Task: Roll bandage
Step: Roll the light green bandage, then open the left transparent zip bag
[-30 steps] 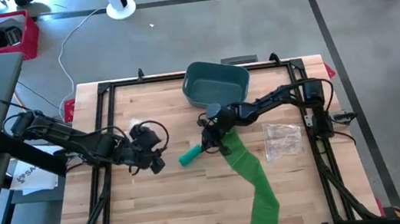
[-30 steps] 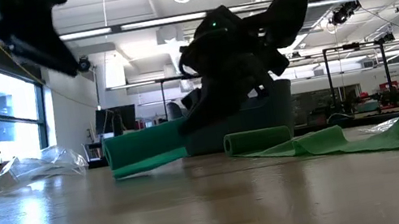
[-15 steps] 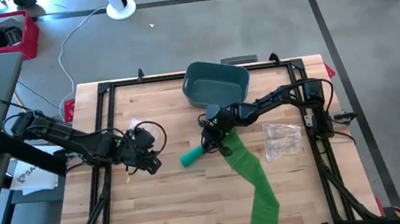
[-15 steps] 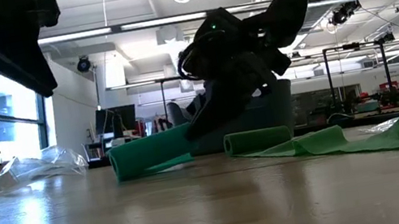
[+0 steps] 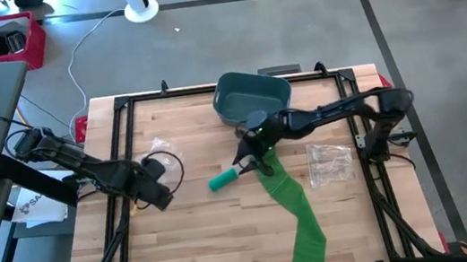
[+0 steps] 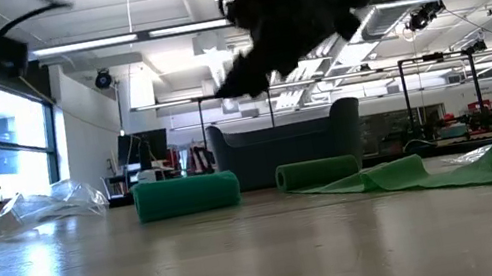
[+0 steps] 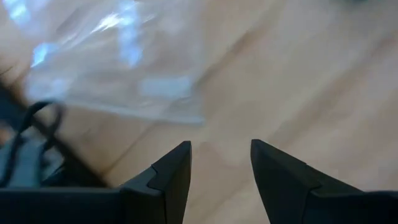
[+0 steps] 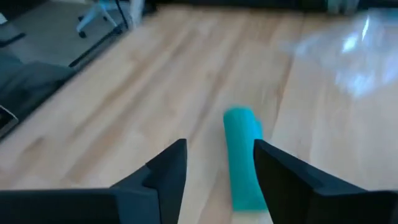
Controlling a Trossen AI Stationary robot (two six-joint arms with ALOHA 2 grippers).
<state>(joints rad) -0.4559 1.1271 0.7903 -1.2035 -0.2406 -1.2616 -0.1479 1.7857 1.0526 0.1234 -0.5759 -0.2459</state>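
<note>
A teal rolled bandage (image 5: 225,180) (image 6: 187,194) lies on its side on the wooden table (image 5: 211,233). Right of it, a long green bandage strip (image 5: 297,217) runs to the near edge, its far end rolled up (image 6: 318,172). My right gripper (image 5: 244,155) (image 8: 219,149) hangs open above the teal roll (image 8: 242,155), touching nothing. My left gripper (image 5: 164,201) (image 7: 219,149) stands open over bare wood at the table's left, with a clear plastic bag (image 7: 118,68) beyond it.
A dark teal bin (image 5: 252,97) stands at the far edge, behind the rolls. One clear plastic bag (image 5: 161,147) lies at the left and another (image 5: 329,162) at the right. Bare wood lies near the front edge, left of the green strip.
My right gripper has opened, let go of the teal roll and risen above it. The roll, which it held tilted with one end up, now lies flat on the table. My left gripper has drawn back toward the table's left and near edges.
</note>
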